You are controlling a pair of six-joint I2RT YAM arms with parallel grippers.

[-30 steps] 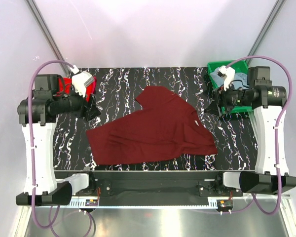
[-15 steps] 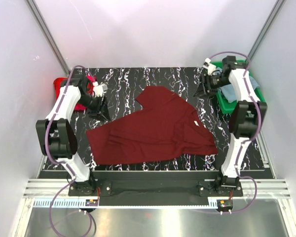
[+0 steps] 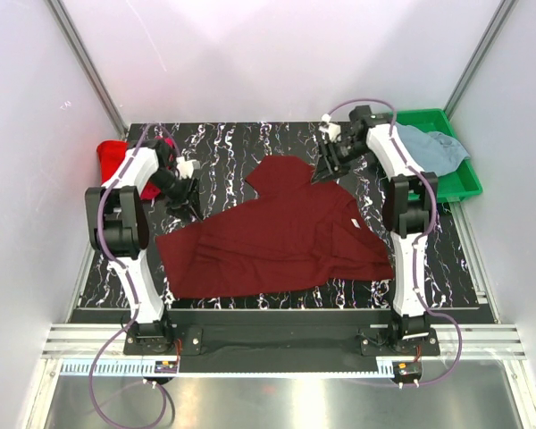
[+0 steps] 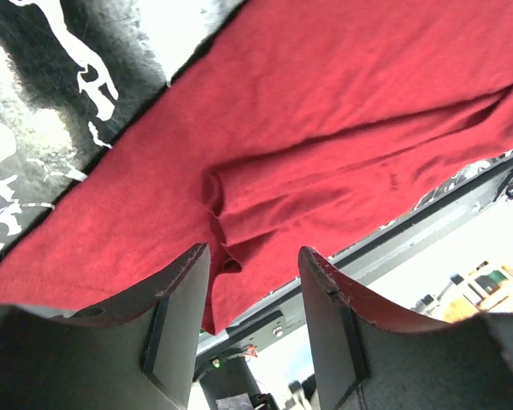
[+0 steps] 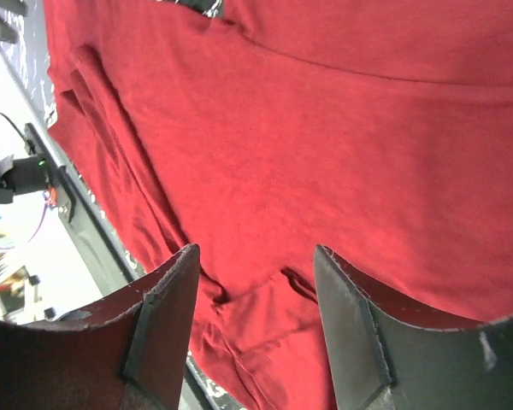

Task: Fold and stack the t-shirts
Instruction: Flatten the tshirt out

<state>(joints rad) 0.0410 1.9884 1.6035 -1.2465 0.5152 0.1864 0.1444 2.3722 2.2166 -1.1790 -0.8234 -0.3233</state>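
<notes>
Table (image 3: 241, 143): black top with white marble veining. Green plastic tray (image 3: 433, 114) at the far right corner. Brushed metal sheet (image 3: 277, 402) below the near edge. White enclosure walls (image 3: 277, 54) all round. Blurred clutter (image 4: 487, 286) beyond the table edge, possibly shelving.

Black marbled table (image 3: 232, 147) between pale walls (image 3: 268, 54)

No writing, brand, number or sign can be read anywhere in these views. The only label in sight is a small white tag (image 3: 351, 223) at the collar of the dark maroon t-shirt (image 3: 277, 241), right of the table's middle. It is too small to show any print.
</notes>
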